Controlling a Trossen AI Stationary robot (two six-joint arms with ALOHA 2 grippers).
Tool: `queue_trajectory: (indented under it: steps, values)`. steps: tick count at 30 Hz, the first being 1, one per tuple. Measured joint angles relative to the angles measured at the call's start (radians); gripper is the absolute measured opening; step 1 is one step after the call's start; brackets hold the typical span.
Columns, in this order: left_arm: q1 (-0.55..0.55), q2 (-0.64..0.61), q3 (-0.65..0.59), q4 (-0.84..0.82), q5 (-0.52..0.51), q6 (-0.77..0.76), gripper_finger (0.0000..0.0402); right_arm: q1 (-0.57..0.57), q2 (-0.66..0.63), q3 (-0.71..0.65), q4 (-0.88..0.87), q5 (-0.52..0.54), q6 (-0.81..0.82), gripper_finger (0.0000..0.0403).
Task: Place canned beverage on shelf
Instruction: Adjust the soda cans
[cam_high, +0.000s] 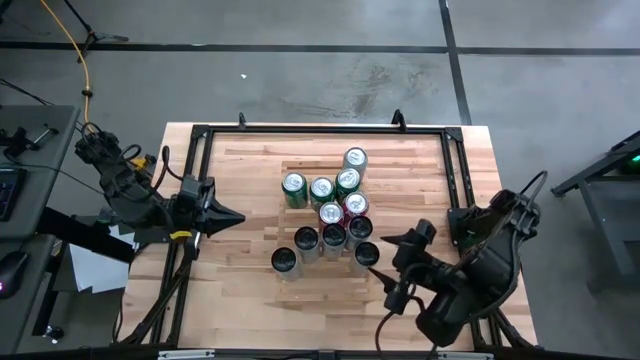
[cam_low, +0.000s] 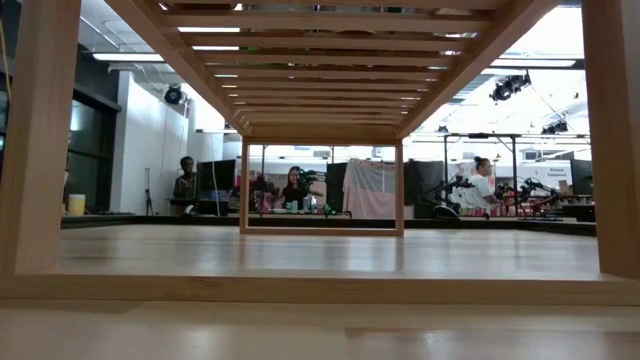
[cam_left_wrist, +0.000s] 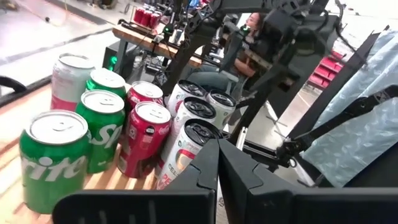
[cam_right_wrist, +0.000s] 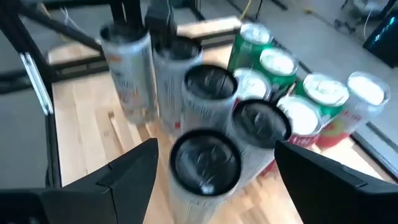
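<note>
Right pincer (cam_high: 384, 262), fingers apart, hovers beside a black-topped can (cam_high: 366, 253) at the edge of a cluster of cans (cam_high: 328, 205) standing upright on the slatted shelf (cam_high: 300, 163) mid-table (cam_high: 240, 290). Left pincer (cam_high: 236, 216), fingers together, waits left of the shelf.

A yellow cable (cam_high: 72, 40) runs over the grey floor (cam_high: 300, 60) at 11 o'clock from the table (cam_high: 240, 170). A keyboard (cam_high: 8, 190) and mouse (cam_high: 10, 272) lie at 9 o'clock, with white paper (cam_high: 95, 268) just beside the table's edge. A dark stand (cam_high: 610, 170) sits at 3 o'clock. In the low view, three people sit at benches far behind: one (cam_low: 186, 180) at 9 o'clock, one (cam_low: 294, 186) centre, one in white (cam_low: 482, 182) at 3 o'clock. Ceiling lamps (cam_low: 510, 86) hang at 2 o'clock.
</note>
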Motion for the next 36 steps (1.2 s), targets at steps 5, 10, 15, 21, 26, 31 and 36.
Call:
queue_trajectory:
  steps: [5,10,15,21,26,31,36]
  values:
    - [0.000,-0.016,0.000,0.053,-0.044,0.054,0.0017,0.010,-0.008,0.043,0.000,0.063,-0.026,0.0307]
    - [0.000,-0.019,0.000,0.193,-0.040,0.178,0.0085,0.011,-0.008,0.062,-0.001,0.065,-0.043,0.0307]
    - [0.000,-0.011,0.000,0.266,-0.038,0.270,0.0188,0.011,-0.008,0.062,-0.001,0.066,-0.040,0.0307]
    - [0.015,0.002,0.000,0.279,-0.046,0.244,0.0297,0.011,-0.008,0.062,0.000,0.082,0.005,0.0307]
    - [0.017,0.021,0.000,0.335,0.031,0.192,0.0345,0.011,-0.008,0.062,0.000,0.096,0.028,0.0307]
    - [-0.021,0.111,0.063,0.275,0.073,0.164,0.0353,0.011,-0.008,0.062,0.000,0.121,0.044,0.0307]
    - [-0.073,0.284,0.266,-0.054,0.031,0.174,0.0353,0.011,-0.008,0.062,0.000,0.127,0.047,0.0307]
